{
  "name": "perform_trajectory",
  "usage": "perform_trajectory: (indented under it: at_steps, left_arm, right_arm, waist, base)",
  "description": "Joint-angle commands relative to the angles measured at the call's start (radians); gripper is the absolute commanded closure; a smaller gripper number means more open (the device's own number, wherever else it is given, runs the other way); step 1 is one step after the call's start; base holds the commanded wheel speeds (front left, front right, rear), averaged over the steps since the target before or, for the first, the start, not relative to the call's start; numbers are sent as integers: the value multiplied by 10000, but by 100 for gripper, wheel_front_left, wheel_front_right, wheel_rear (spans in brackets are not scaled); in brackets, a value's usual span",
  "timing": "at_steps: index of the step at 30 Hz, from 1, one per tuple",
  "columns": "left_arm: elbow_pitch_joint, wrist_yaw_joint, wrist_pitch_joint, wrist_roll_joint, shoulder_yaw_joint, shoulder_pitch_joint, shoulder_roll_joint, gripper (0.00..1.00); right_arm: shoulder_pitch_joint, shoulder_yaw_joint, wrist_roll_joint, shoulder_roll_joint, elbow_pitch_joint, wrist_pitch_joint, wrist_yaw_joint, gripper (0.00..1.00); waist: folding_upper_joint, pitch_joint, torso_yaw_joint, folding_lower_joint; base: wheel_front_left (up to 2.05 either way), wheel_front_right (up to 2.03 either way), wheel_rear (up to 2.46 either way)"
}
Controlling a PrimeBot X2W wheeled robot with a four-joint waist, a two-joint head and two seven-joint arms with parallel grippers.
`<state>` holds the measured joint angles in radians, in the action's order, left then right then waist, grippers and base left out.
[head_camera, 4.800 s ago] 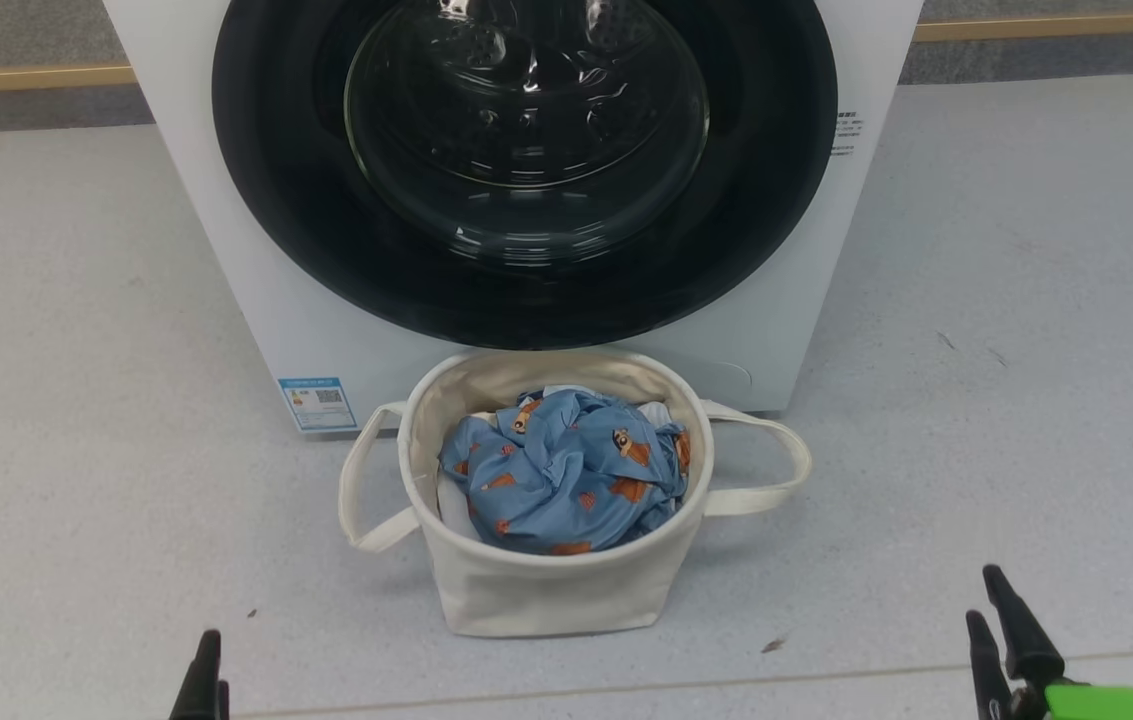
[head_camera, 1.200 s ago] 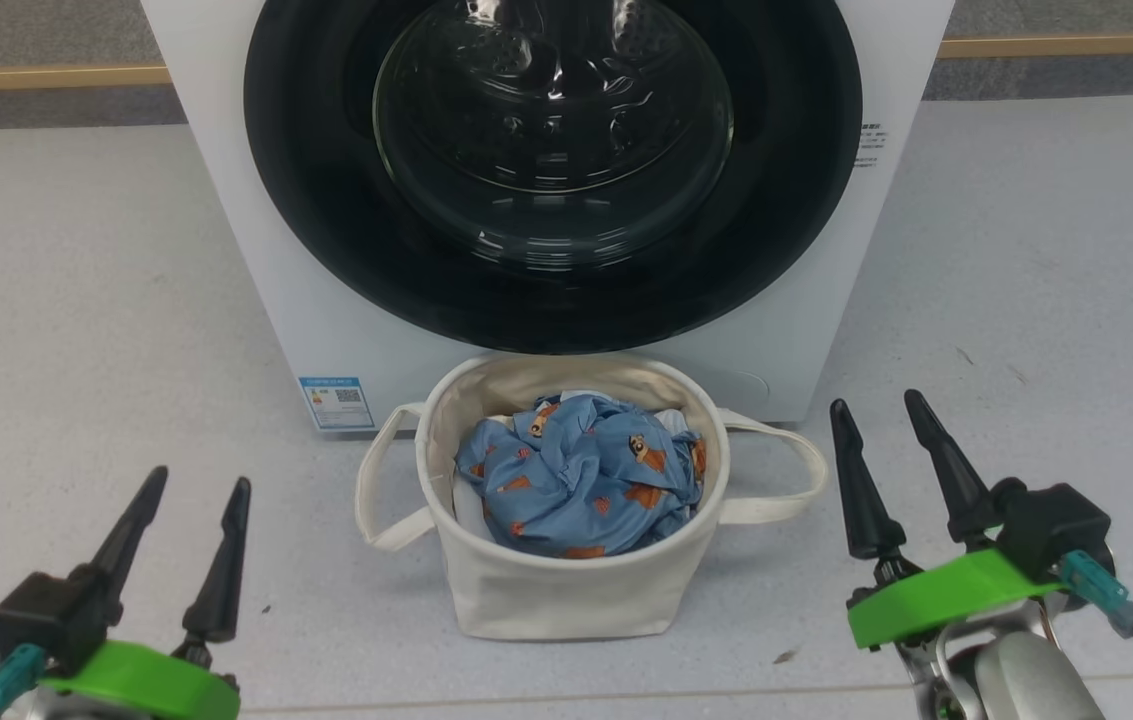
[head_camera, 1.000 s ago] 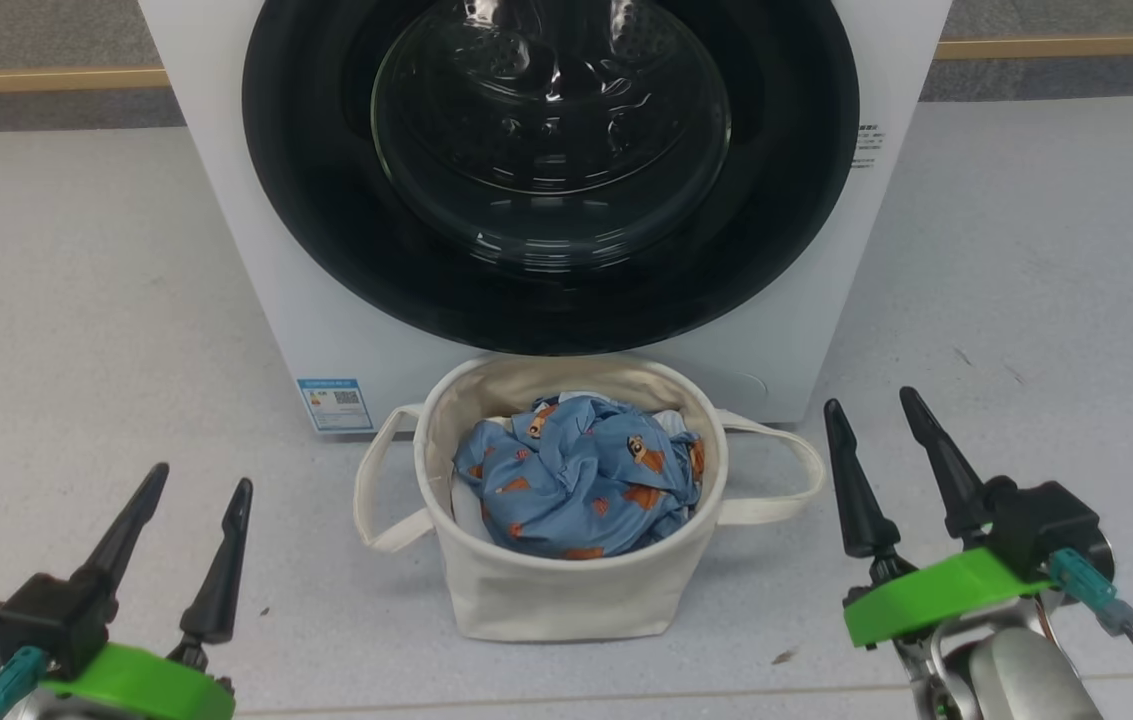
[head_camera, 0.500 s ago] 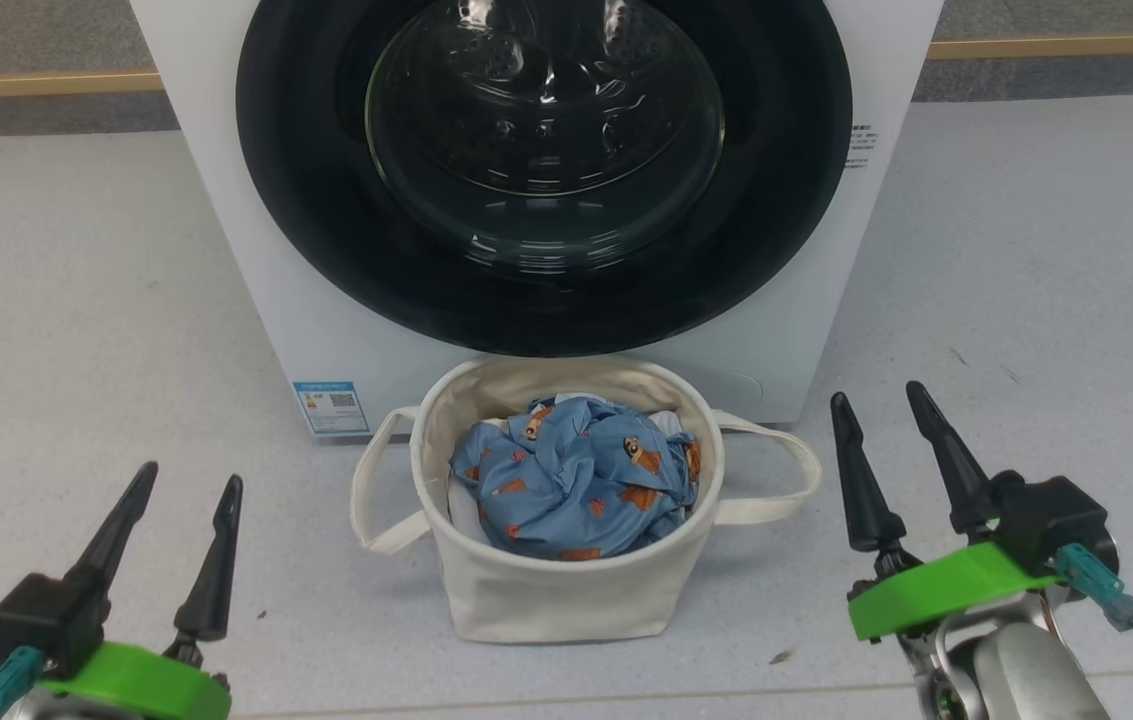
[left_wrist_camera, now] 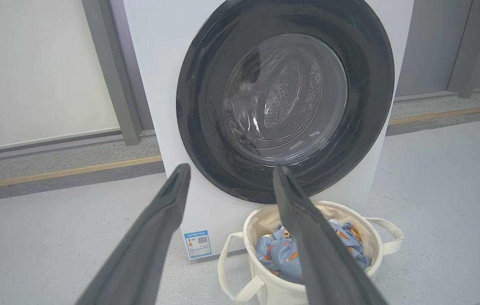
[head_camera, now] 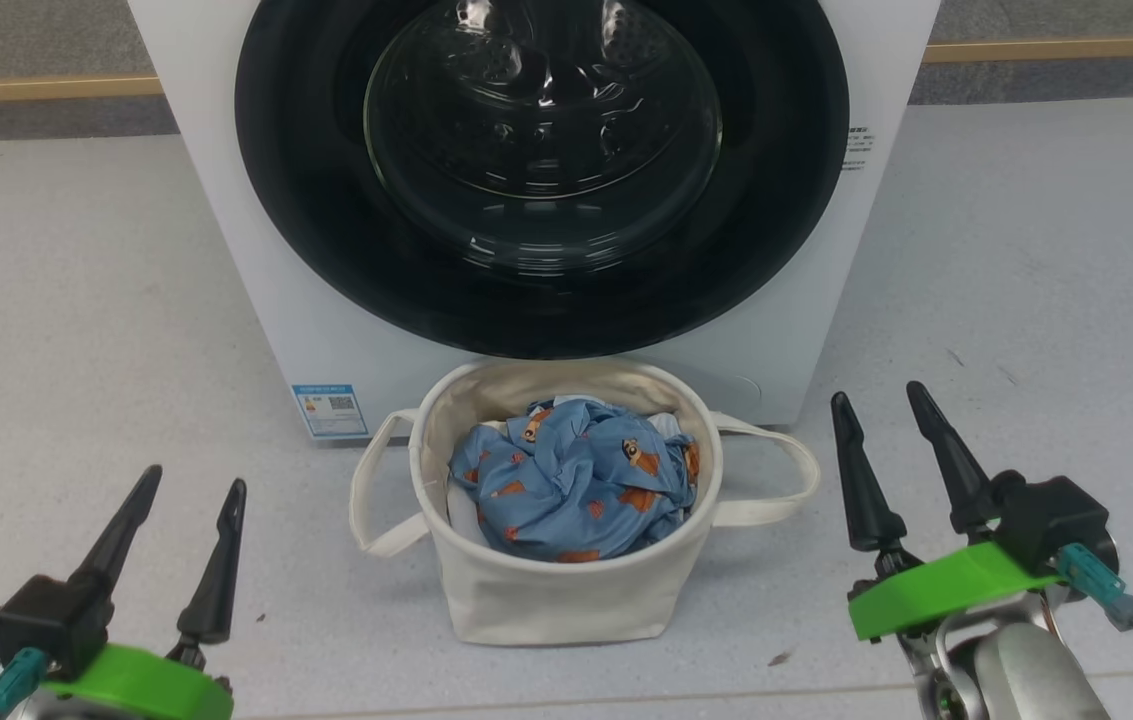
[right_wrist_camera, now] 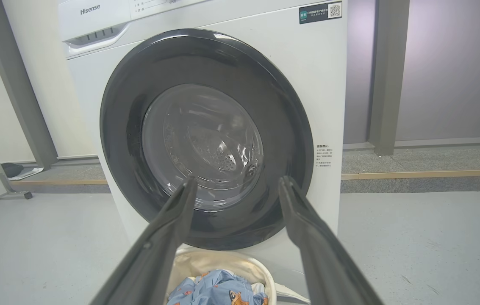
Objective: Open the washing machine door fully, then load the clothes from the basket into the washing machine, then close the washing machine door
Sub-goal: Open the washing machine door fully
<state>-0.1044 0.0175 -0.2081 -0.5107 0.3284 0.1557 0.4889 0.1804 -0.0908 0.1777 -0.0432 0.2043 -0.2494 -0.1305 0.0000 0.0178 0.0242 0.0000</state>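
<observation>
Head view showed the washer standing on the grey floor with its door shut flat against the white front, the black rim ringing the clear glass bowl. A blue sticker sat low on the washer's left corner. The basket stood on the floor just before the washer, under the door's lower edge, its two loop handles hanging out to either side. The clothes lay crumpled inside it, blue with orange-brown animals, over a bit of white liner.

The left gripper hung at the lower left, well apart from the basket, its fingers spread and nothing between them. The right gripper hung at the lower right, near the basket's right handle but not touching it, fingers likewise spread and bare.

Left wrist view looked between its two fingers at the door and at the basket below. Right wrist view framed the door's lower half between its fingers, with the basket's rim and clothes at the bottom edge.
</observation>
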Motion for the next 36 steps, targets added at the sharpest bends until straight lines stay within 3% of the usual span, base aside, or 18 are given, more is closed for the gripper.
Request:
perform_trajectory:
  at_steps: [1,19,36]
  left_arm:
    - [282,19,-88,-39,-415,650,453,0]
    - [352,193,89,-141,-326,600,504,0]
    - [430,318,146,-135,-217,556,587,0]
  right_arm:
    - [403,-258,19,-70,-312,-124,-2,0]
    - [399,-343,25,-70,-287,-124,-2,0]
    - [389,-320,-16,-70,-319,-124,-2,0]
  waist:
    - [0,-3,1,0]
    - [0,-43,8,0]
    - [0,-133,-45,0]
  base:
    - [0,0,0]
    - [9,17,-26]
    - [94,123,-216]
